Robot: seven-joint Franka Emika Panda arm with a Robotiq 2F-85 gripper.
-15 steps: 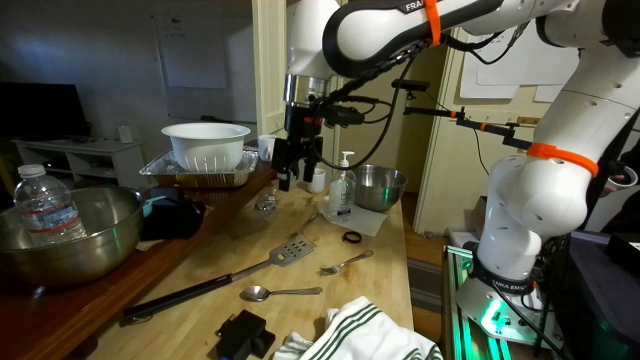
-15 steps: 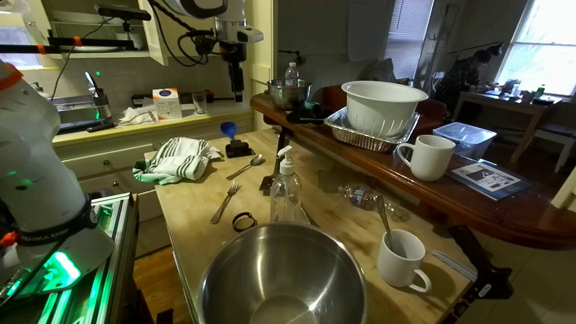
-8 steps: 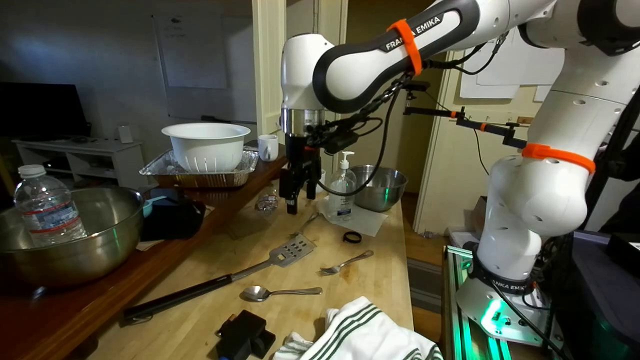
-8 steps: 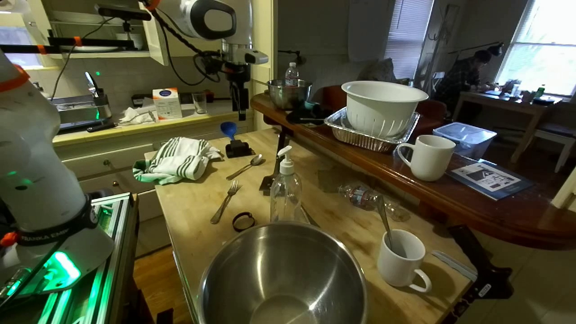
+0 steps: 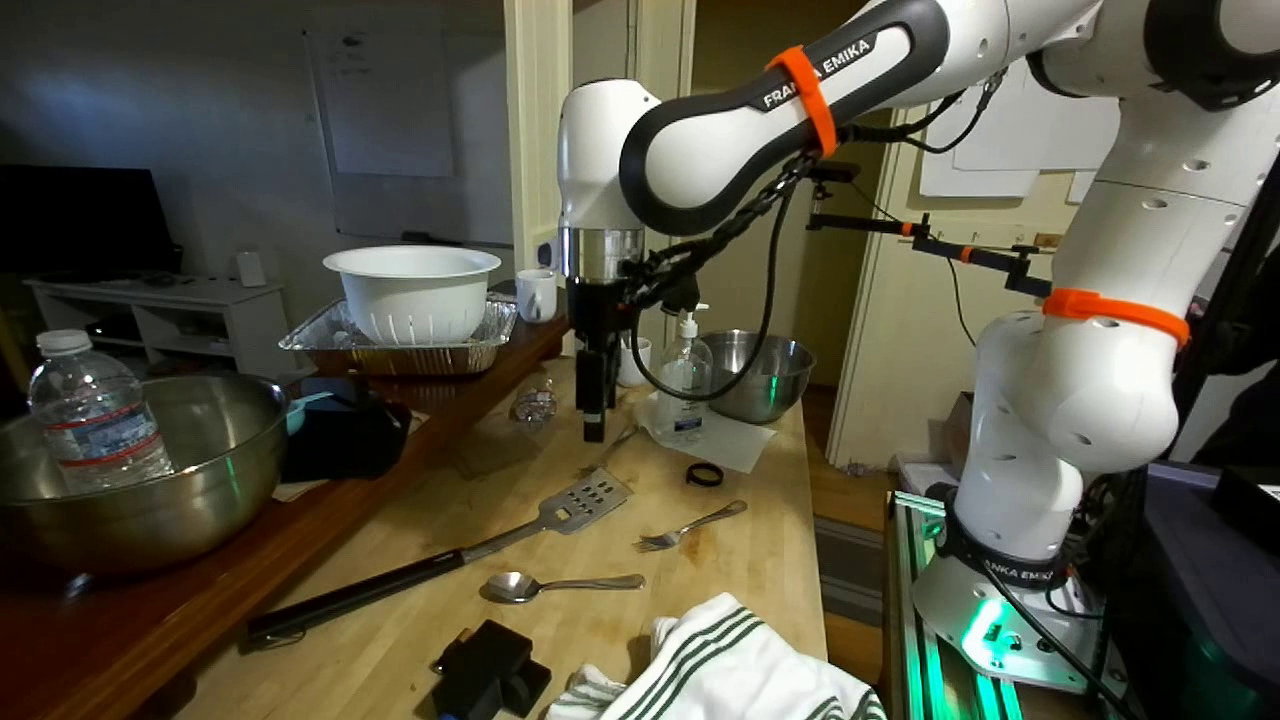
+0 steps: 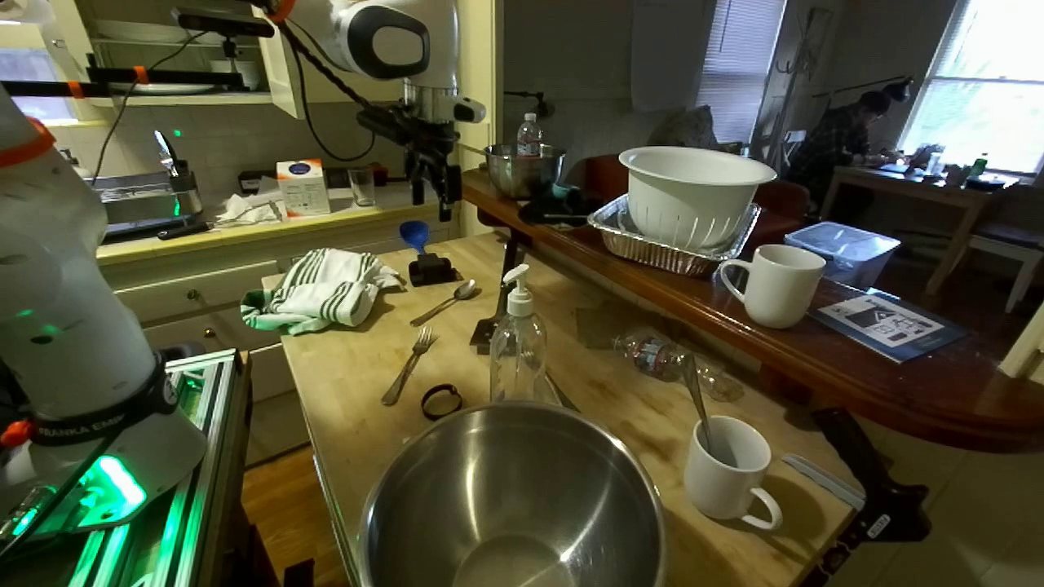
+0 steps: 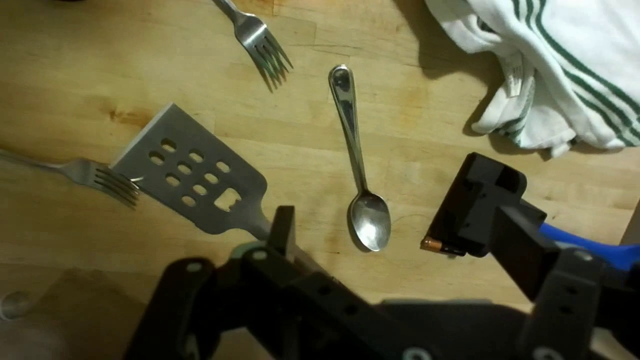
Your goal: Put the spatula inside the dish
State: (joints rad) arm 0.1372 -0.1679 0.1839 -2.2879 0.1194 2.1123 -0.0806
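Note:
The spatula [image 5: 585,500] lies flat on the wooden table, with its slotted silver head and black handle [image 5: 360,596] showing in an exterior view. In the wrist view the spatula head [image 7: 200,172] lies left of the jaws, and its handle passes behind the left finger. The dish, a white bowl with ribbed sides [image 5: 410,295], stands in a foil tray on the raised ledge; it also shows in an exterior view [image 6: 693,196]. My gripper [image 5: 595,425] points down above the table, open and empty. Its two fingers stand wide apart in the wrist view [image 7: 400,234].
A spoon [image 7: 370,220], forks [image 7: 260,42], a black device [image 7: 475,200] and a striped towel [image 7: 575,65] lie around the spatula. A soap bottle [image 6: 519,350] and a metal bowl [image 6: 514,489] stand on the table. The wooden ledge [image 5: 330,530] runs beside it.
My gripper has come down toward the table and the wrist has turned, so its fingers face differently. The spatula and the dish have not moved.

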